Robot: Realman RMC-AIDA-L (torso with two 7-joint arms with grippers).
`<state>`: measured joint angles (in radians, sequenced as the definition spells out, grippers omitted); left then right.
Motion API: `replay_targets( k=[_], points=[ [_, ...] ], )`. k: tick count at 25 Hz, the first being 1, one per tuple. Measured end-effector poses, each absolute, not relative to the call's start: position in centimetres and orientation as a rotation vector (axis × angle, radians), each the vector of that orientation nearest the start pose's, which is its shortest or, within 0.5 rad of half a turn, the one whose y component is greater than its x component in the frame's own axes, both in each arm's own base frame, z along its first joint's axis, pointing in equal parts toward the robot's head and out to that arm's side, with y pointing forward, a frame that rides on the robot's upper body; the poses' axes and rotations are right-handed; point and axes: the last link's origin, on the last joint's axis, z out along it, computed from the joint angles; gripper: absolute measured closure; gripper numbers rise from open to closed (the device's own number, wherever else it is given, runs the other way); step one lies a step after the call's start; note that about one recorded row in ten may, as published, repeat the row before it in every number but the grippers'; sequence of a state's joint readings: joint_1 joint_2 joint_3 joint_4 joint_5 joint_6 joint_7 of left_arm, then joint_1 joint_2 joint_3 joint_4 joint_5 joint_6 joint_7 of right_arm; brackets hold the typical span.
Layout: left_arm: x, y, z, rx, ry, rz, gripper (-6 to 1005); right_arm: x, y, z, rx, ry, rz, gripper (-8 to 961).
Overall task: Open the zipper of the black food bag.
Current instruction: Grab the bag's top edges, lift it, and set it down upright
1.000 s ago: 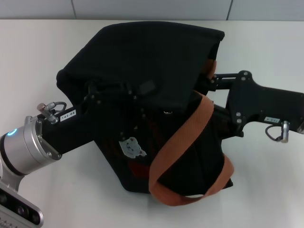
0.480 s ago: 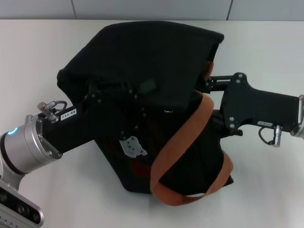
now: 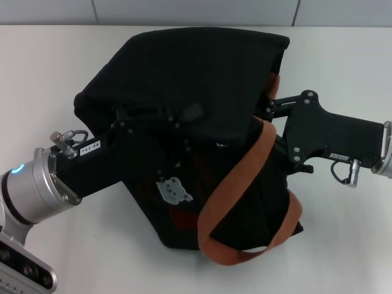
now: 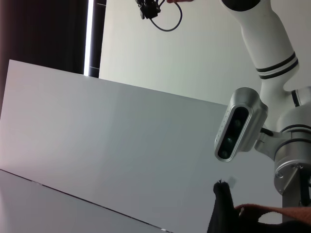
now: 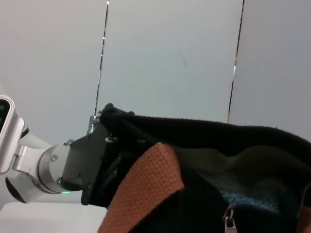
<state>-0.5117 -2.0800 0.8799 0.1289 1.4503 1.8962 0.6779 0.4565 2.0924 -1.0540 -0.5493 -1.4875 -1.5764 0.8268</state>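
The black food bag (image 3: 184, 67) lies tilted on the white table (image 3: 43, 67), its bear print (image 3: 174, 190) facing up. An orange-brown strap (image 3: 239, 177) loops across its right half. A small silver pull tab of the zipper (image 3: 218, 145) glints near the bag's middle; the right wrist view shows another metal pull (image 5: 227, 224) under the gaping black fabric (image 5: 214, 131). My left gripper (image 3: 144, 116) lies across the bag's left front, black against black. My right gripper (image 3: 269, 109) reaches into the bag's right edge beside the strap.
White table surface lies to the left, right and front of the bag. A grey wall panel (image 3: 196, 11) runs along the table's far edge. The left wrist view shows mostly wall, my right wrist camera (image 4: 240, 124), and a corner of the bag (image 4: 221, 213).
My right arm has slid left, closer into the bag's right side. The bag and its strap loop have shifted slightly toward the front right. The left arm has barely moved.
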Motion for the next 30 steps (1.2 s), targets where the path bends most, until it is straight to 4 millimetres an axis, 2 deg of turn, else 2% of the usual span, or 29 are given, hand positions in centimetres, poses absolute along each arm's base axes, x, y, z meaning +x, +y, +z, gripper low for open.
replay_targets(
  k=[3, 16, 30],
  points=[
    [-22.61, 25.93, -3.30, -1.715, 1.239, -0.803, 912, 22.75, 30.57, -3.02, -2.619, -0.048, 1.001, 851],
    [-22.54, 25.87, -3.31, -1.714, 1.243, -0.812, 911, 22.81, 30.64, -2.72, -2.569, -0.010, 1.043, 897],
    [-22.53, 25.83, -3.28, -1.712, 1.244, -0.815, 911, 22.51, 29.91, -3.22, -2.623, -0.060, 1.054, 955]
  ],
)
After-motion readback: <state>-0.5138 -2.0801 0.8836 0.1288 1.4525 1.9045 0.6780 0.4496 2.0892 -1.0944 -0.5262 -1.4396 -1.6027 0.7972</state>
